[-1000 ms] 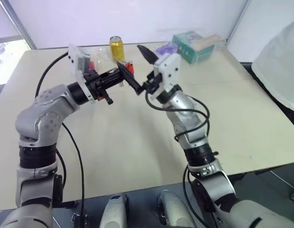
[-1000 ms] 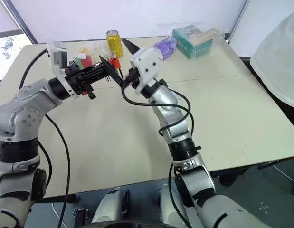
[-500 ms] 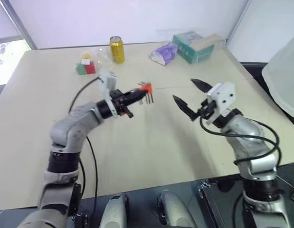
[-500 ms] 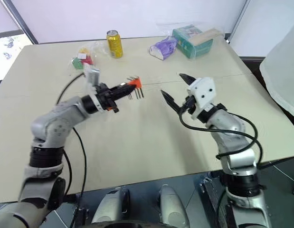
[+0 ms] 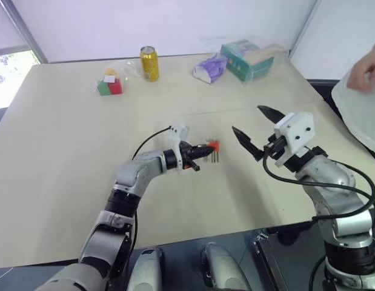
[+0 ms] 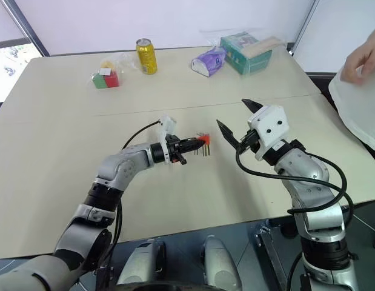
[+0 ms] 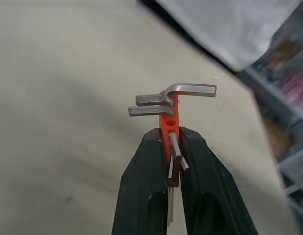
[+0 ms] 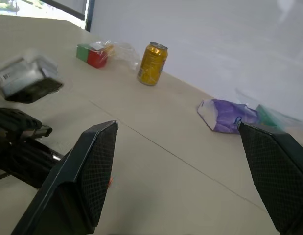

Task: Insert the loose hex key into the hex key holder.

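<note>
One hex key holder (image 7: 169, 121) between left pincer (image 7: 171, 147) fingers

Table (image 5: 66, 182) mostly bare across near and middle parts, wide free room on both sides. Left gripper (image 5: 206, 149) clamped on hex key holder (image 5: 212, 145) sits low over table centre, keys poking down toward the surface. Right gripper (image 5: 255, 127) with fingers spread wide hangs just right of it, open gap between the two. Far edge cluttered: blocks in clear bag (image 5: 109, 85), yellow can (image 5: 149, 63), purple pack (image 5: 209, 67), green box (image 5: 251, 57). Person's hand (image 5: 364, 63) and white cloth (image 5: 363, 112) block the right edge.
</note>
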